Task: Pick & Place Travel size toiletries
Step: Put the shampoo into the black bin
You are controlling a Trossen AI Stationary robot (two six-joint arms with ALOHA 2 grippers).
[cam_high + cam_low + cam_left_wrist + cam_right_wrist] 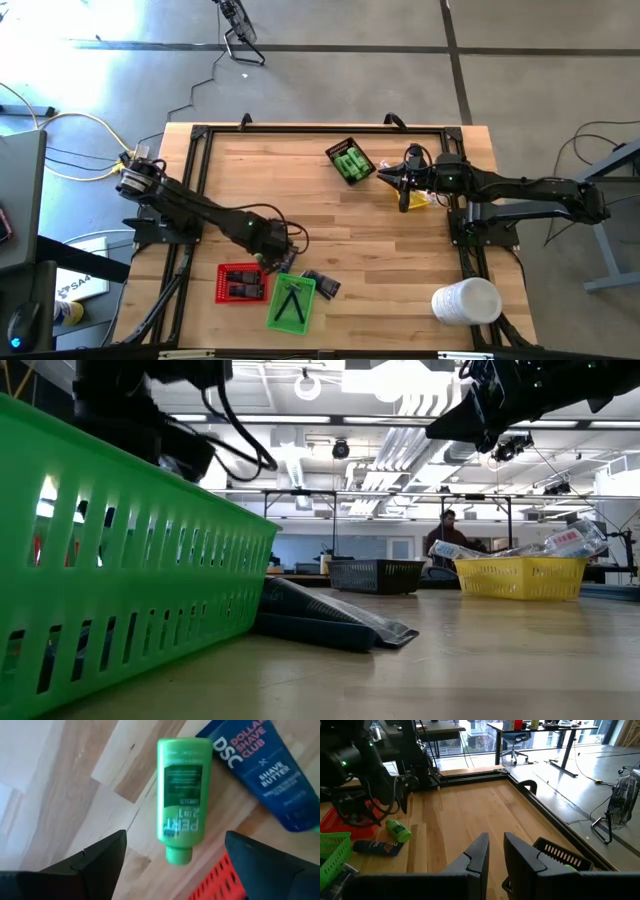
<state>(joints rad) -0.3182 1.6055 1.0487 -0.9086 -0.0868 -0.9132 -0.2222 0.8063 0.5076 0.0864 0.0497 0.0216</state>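
The green bottle lies flat on the wooden table, with its cap pointing toward the red tray; a blue shave butter tube lies just beside it, and I cannot tell if the two touch; the left gripper hangs right over the bottle with its two dark fingers spread wide, one on each side, and it holds nothing and touches nothing; from above, the left gripper sits near the front of the table, close to the red tray and the green tray; thin dark sticks lie in the green tray; the right gripper is at the far side of the table, by the yellow tray and near the black tray, which has more green bottles in it; the right gripper has its fingers almost together, with only a thin gap between them, and nothing is held there; a big white cylinder lies on the front right corner.
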